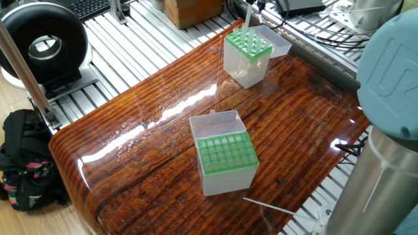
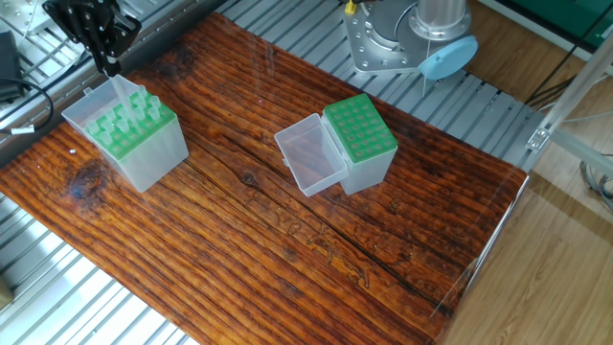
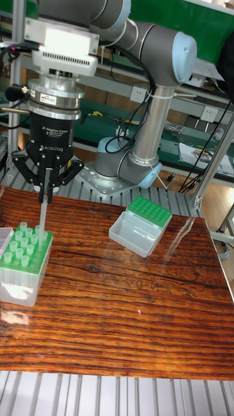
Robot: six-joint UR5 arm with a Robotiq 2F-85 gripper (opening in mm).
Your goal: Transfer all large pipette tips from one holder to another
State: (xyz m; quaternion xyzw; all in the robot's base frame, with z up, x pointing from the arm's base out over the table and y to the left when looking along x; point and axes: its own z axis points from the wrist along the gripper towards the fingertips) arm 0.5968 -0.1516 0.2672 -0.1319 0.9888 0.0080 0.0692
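Tips (image 3: pixel 25 242) stand in the green rack of the clear box (image 3: pixel 23 281) under my claw (image 3: pixel 45 197), whose fingers are pinched shut on one tip (image 3: pixel 41 220), held upright with its lower end down among the others. Well apart sits the second box (image 2: pixel 359 144), its green rack showing only bare holes, its clear lid (image 2: pixel 311 154) hinged open beside it.

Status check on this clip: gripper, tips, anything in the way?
Gripper shut on one pipette tip, above the partly filled holder at the table's edge. Empty holder mid-table, lid open. Nothing between the two.
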